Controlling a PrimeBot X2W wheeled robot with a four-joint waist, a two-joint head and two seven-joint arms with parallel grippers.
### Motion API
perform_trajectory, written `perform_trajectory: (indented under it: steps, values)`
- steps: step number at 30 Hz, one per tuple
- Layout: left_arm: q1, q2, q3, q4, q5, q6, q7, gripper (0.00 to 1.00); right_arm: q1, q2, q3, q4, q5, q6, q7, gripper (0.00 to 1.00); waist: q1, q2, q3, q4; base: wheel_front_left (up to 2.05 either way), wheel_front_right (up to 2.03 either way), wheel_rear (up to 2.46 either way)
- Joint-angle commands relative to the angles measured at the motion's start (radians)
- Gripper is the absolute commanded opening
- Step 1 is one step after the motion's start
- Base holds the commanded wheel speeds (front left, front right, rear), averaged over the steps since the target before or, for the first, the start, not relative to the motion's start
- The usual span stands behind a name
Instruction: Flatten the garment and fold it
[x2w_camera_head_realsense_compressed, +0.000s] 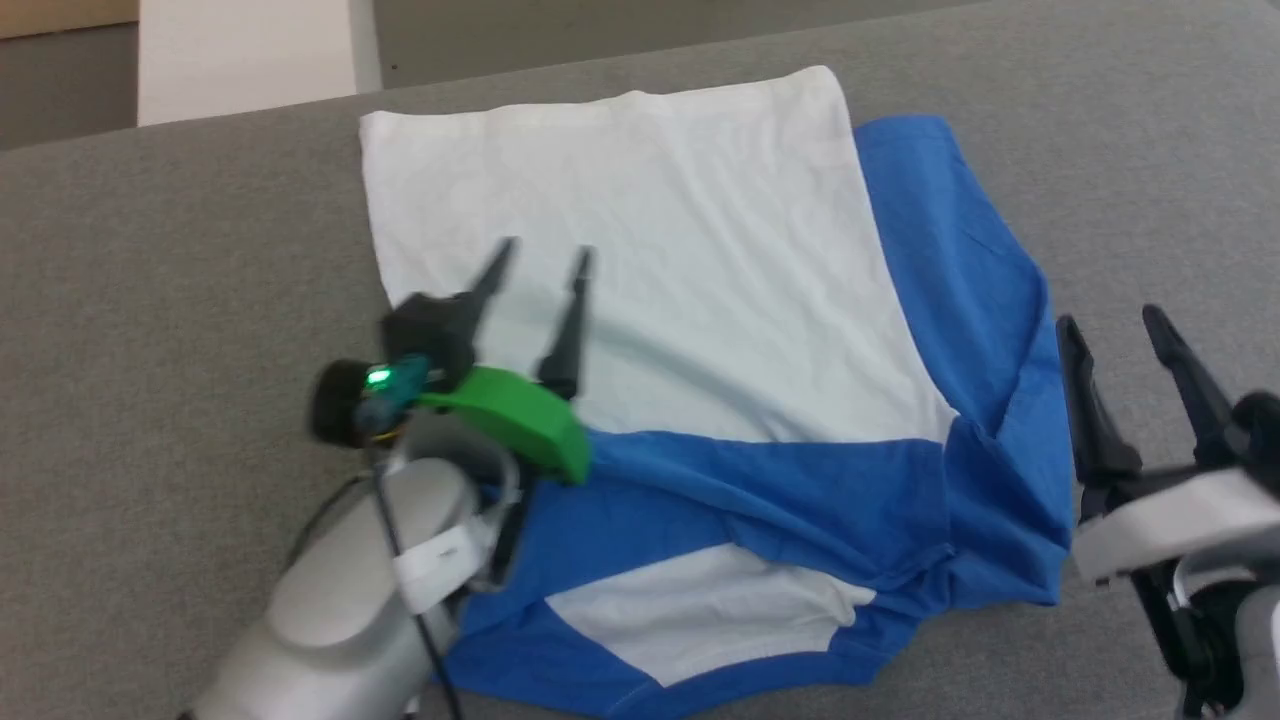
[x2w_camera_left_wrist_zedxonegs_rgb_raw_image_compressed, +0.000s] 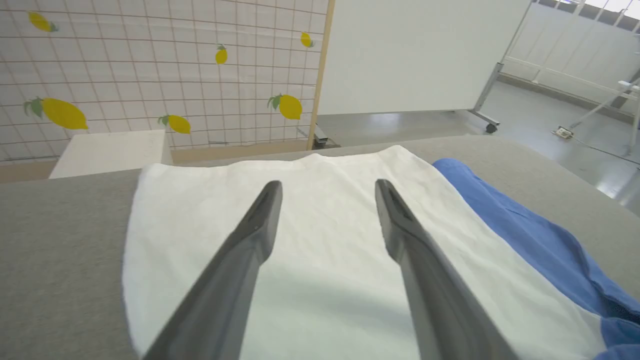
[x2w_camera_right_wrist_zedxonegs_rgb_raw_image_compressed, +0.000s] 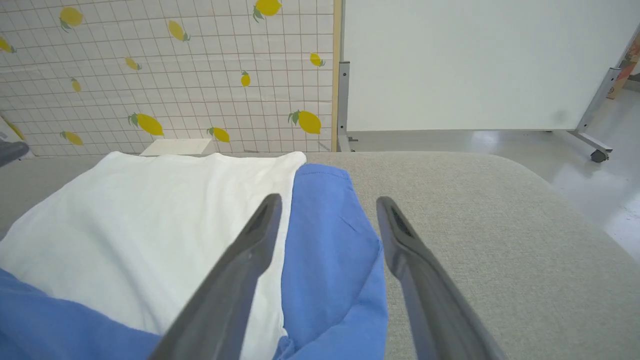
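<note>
The garment (x2w_camera_head_realsense_compressed: 680, 280) lies spread on the grey table (x2w_camera_head_realsense_compressed: 160, 290), white body toward the far edge, blue sleeves folded across its near part and along its right side. My left gripper (x2w_camera_head_realsense_compressed: 545, 255) hovers open over the white body's near-left area, nothing between its fingers; its wrist view has the white cloth (x2w_camera_left_wrist_zedxonegs_rgb_raw_image_compressed: 325, 260) under the fingers. My right gripper (x2w_camera_head_realsense_compressed: 1110, 325) stands open just right of the blue sleeve (x2w_camera_head_realsense_compressed: 960, 260), holding nothing. In the right wrist view the blue sleeve (x2w_camera_right_wrist_zedxonegs_rgb_raw_image_compressed: 330, 240) lies beneath the fingers.
The grey table's far edge runs just behind the shirt. A white box (x2w_camera_head_realsense_compressed: 250, 55) stands beyond it at the left. A lemon-patterned screen (x2w_camera_left_wrist_zedxonegs_rgb_raw_image_compressed: 150, 65) and a white wheeled panel (x2w_camera_left_wrist_zedxonegs_rgb_raw_image_compressed: 415, 55) stand across the room.
</note>
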Motion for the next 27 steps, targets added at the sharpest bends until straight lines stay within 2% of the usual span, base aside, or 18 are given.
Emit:
perform_trajectory:
  steps: [1, 4, 6, 11, 14, 18, 27]
  values:
    - [0.038, 0.032, 0.033, -0.015, 0.026, 0.024, -0.008, 1.0, -0.046, -0.017, 0.005, 0.018, 0.012, -0.002, 0.022, 1.0, 0.0, 0.0, 0.011, 0.027, 0.0, 0.0, 0.0]
    - [0.103, 0.082, 0.147, -0.083, 0.086, 0.071, -0.011, 1.0, -0.145, -0.06, 0.001, 0.082, 0.039, -0.002, 0.075, 1.0, 0.0, 0.0, 0.038, 0.052, 0.0, 0.0, 0.0]
    - [0.148, 0.096, 0.223, -0.128, 0.128, 0.087, -0.011, 1.0, -0.218, -0.081, -0.005, 0.136, 0.066, -0.002, 0.108, 1.0, 0.0, 0.0, 0.065, 0.071, 0.0, 0.0, 0.0]
    - [0.239, 0.078, 0.385, -0.229, 0.225, 0.09, -0.012, 1.0, -0.394, -0.122, -0.022, 0.304, 0.123, -0.002, 0.194, 1.0, 0.0, 0.0, 0.142, 0.12, 0.0, 0.0, 0.0]
    - [0.271, 0.05, 0.463, -0.274, 0.286, 0.073, -0.012, 1.0, -0.508, -0.127, -0.064, 0.419, 0.191, -0.002, 0.248, 1.0, 0.0, 0.0, 0.193, 0.152, 0.0, 0.0, 0.0]
    - [0.295, -0.001, 0.546, -0.315, 0.349, 0.037, -0.012, 1.0, -0.622, -0.169, -0.08, 0.531, 0.207, -0.002, 0.32, 1.0, 0.0, 0.0, 0.248, 0.189, 0.0, 0.0, 0.0]
    - [0.313, -0.111, 0.66, -0.334, 0.434, -0.055, -0.012, 1.0, -0.778, -0.243, -0.085, 0.656, 0.186, -0.002, 0.499, 1.0, 0.0, 0.0, 0.321, 0.252, 0.0, 0.0, 0.0]
